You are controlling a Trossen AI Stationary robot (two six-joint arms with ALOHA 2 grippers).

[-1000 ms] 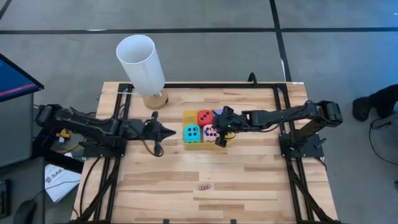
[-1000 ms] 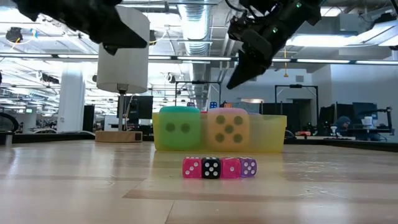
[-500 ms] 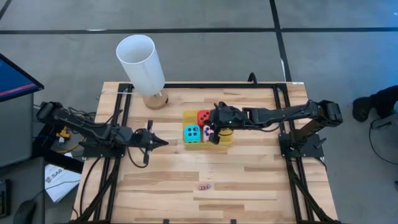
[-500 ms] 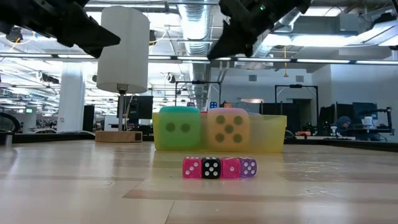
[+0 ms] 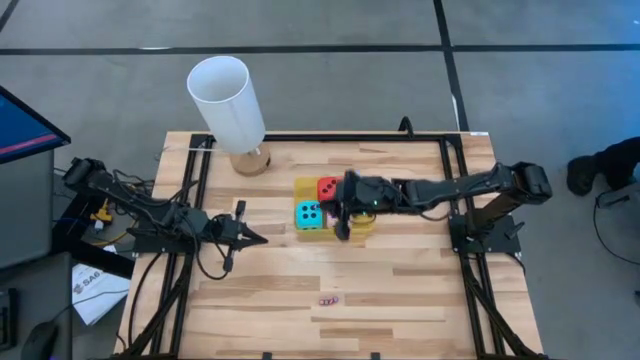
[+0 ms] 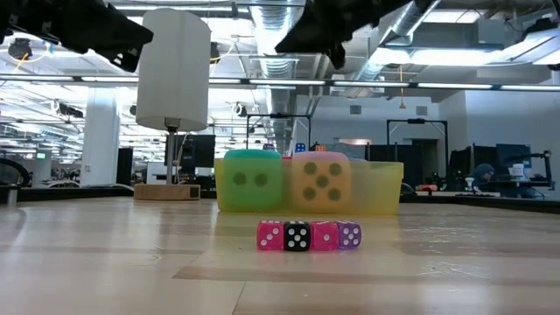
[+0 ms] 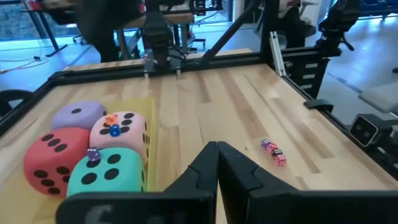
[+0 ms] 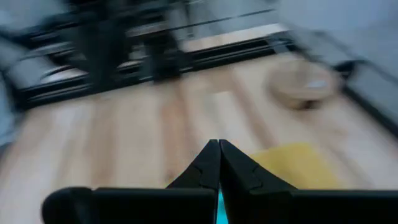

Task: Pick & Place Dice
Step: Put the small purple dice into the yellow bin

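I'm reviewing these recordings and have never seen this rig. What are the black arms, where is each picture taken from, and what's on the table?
Two robot arms work at a wooden table. One picture looks straight down, one sits at table height, and one camera rides on each wrist. The left end effector waits over bare wood, fingers shut and empty. The right end effector, also shut and empty, hangs over a yellow tray holding four soft dice: purple, red, cyan and pink. A row of tiny dice lies near the front, and a white tube stands on a wooden base at the back.

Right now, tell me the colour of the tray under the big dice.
Yellow: the tray shows best in the left wrist view.
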